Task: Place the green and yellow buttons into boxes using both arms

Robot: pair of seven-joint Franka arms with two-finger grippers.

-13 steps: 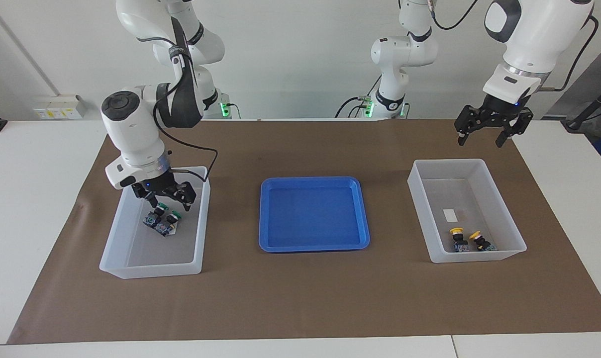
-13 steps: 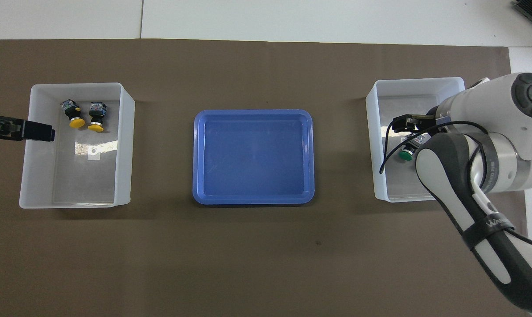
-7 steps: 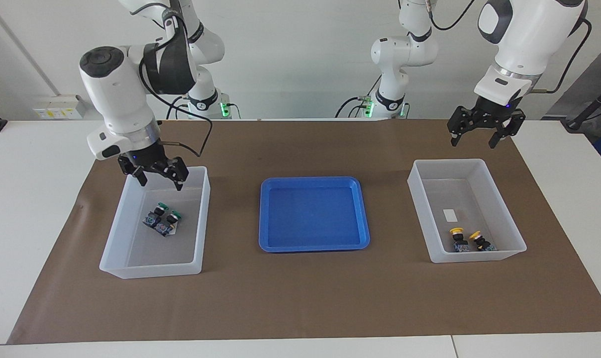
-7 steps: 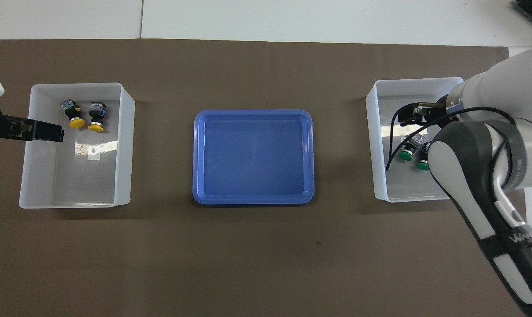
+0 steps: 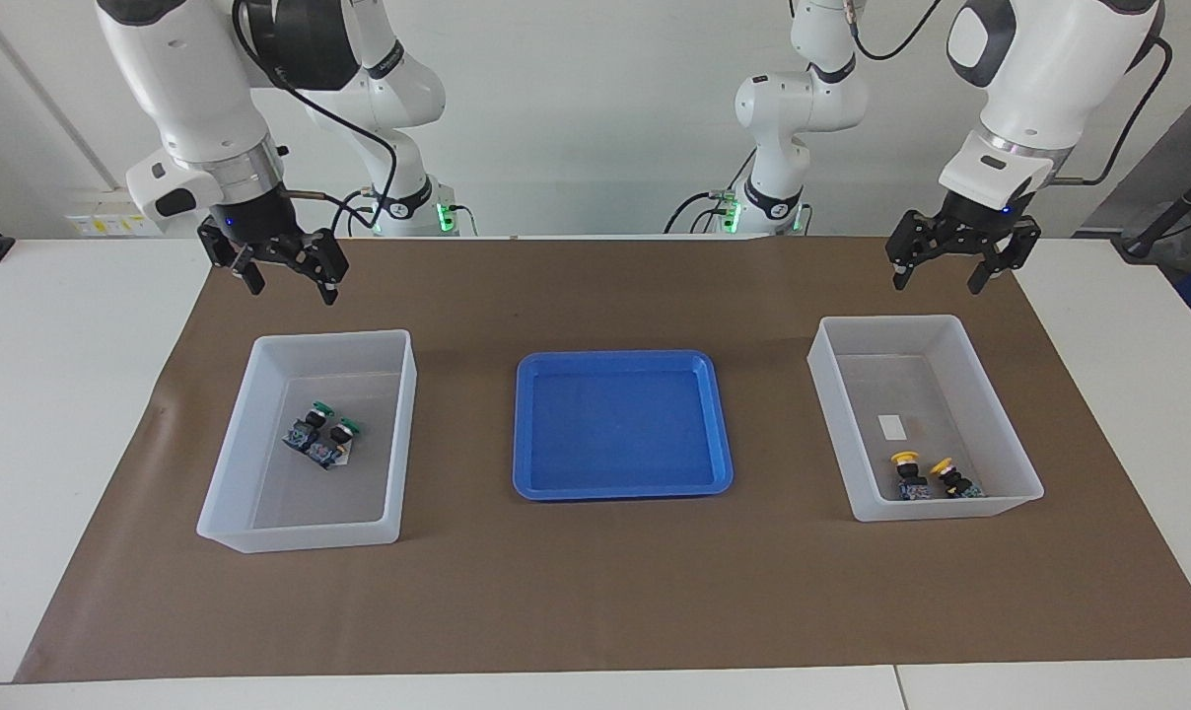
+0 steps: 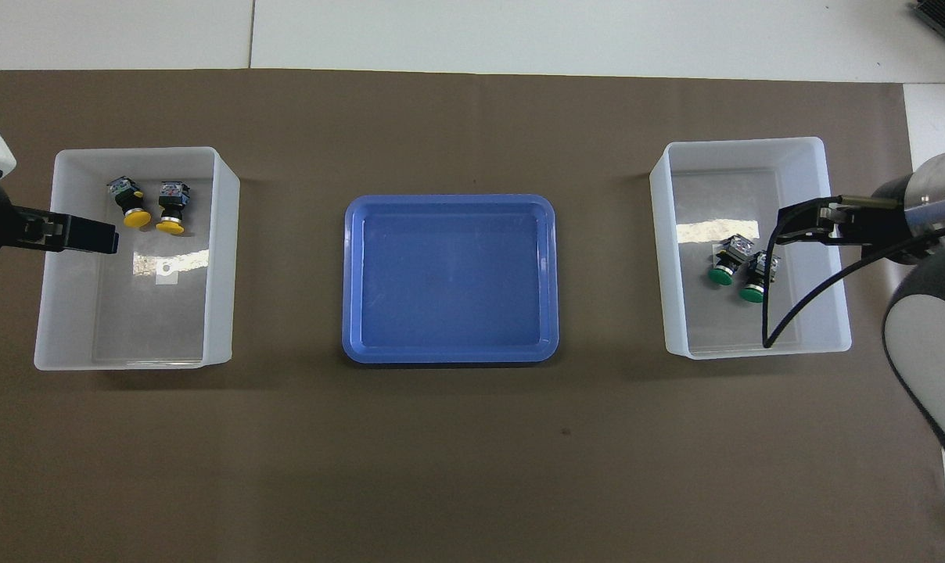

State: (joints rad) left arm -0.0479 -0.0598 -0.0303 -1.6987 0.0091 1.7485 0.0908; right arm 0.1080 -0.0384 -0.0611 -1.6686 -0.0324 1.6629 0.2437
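Observation:
Two green buttons (image 5: pixel 324 434) (image 6: pixel 738 272) lie side by side in the box (image 5: pixel 329 336) (image 6: pixel 742 143) at the right arm's end. Two yellow buttons (image 5: pixel 928 475) (image 6: pixel 152 207) lie in the box (image 5: pixel 891 320) (image 6: pixel 136 150) at the left arm's end, in the part farthest from the robots. My right gripper (image 5: pixel 292 289) (image 6: pixel 809 223) is open and empty, raised above its box. My left gripper (image 5: pixel 939 284) (image 6: pixel 81 234) is open and empty, raised the same way above its own box.
A shallow blue tray (image 5: pixel 622 424) (image 6: pixel 449 277) lies empty in the middle of the brown mat (image 5: pixel 595 592), between the two boxes. White table surface borders the mat on three sides.
My right gripper has risen out of the box with the green buttons and drawn back toward the robots, empty. Both green buttons stay in the box. The left gripper barely moved.

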